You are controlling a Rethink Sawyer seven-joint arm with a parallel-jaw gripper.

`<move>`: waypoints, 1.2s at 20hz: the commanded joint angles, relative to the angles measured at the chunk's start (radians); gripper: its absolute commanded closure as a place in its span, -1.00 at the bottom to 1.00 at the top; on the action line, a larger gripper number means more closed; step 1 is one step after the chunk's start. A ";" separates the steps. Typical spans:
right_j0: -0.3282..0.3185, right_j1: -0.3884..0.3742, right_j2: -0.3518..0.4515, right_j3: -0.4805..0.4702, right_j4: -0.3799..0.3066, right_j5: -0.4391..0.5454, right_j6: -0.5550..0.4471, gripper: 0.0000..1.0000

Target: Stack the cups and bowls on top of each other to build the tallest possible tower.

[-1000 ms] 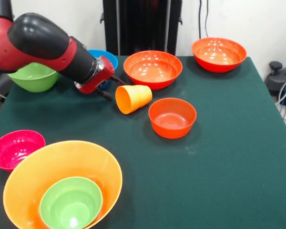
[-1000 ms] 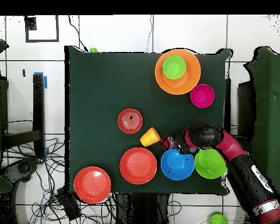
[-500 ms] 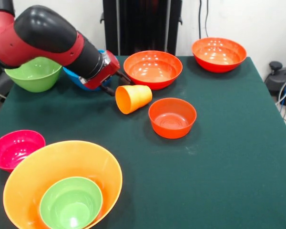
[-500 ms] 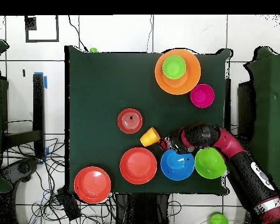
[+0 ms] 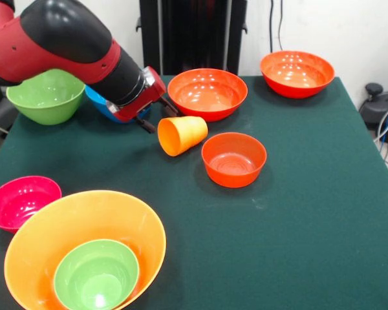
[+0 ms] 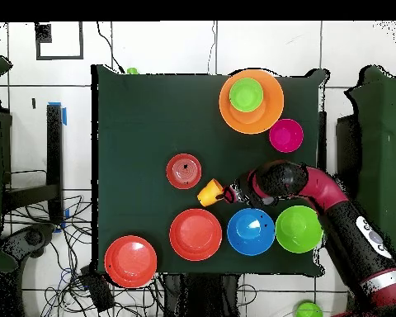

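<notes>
On a dark green table (image 5: 310,213), the gripper (image 5: 156,115) of the red and black arm (image 5: 64,45) reaches low toward the closed end of an orange cup (image 5: 181,134) lying on its side, mouth turned toward the camera in the front view; the gripper is open, and contact with the cup is unclear. Just beside the cup sits a small red-orange bowl (image 5: 233,159), with two larger red-orange bowls (image 5: 207,93) (image 5: 297,73) behind it. The arm partly covers a blue bowl (image 6: 251,232), which stands next to a green bowl (image 5: 45,97). Well apart at the table's other side, the largest orange bowl (image 5: 84,248) holds a small green bowl (image 5: 96,274) nested inside it, a pink bowl (image 5: 21,201) just beside them
</notes>
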 commanded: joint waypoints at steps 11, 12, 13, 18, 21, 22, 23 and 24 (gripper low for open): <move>0.099 -0.018 0.019 -0.174 0.041 0.089 -0.197 -1.00; 0.100 -0.016 0.019 -0.176 0.045 0.092 -0.197 -1.00; 0.101 -0.014 0.017 -0.178 0.045 0.090 -0.197 -1.00; 0.103 -0.034 0.020 -0.174 0.066 0.112 -0.202 -1.00; 0.101 -0.035 0.023 -0.165 0.074 0.112 -0.205 -1.00; 0.101 -0.031 0.026 -0.165 0.078 0.112 -0.208 -1.00; 0.102 -0.028 0.027 -0.163 0.081 0.113 -0.209 -1.00; 0.103 -0.030 0.030 -0.161 0.087 0.116 -0.207 -1.00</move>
